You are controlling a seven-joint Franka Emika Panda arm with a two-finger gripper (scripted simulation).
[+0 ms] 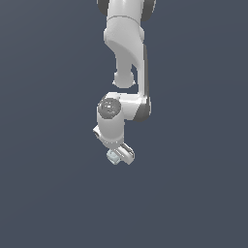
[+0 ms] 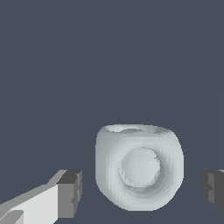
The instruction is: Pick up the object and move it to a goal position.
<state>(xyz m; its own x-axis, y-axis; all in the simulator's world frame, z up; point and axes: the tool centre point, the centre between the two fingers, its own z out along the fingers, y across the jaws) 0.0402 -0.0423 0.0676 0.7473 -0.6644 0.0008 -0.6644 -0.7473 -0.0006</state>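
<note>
The object (image 2: 139,168) is a pale grey-blue chunky lump with a round ring-like recess facing the wrist camera. It lies between the two fingers of my gripper (image 2: 141,190), with a visible gap on each side, so the jaws stand open around it and do not touch it. One dark finger pad (image 2: 71,193) shows on one side, and only the edge of the other pad (image 2: 213,189) is in the picture. In the exterior view the object (image 1: 114,156) is a tiny pale speck at the tip of the white gripper (image 1: 120,156), below the arm.
A plain dark grey-blue surface (image 1: 193,193) fills the whole scene. The white arm (image 1: 127,53) reaches down from the top of the exterior view. No other objects show.
</note>
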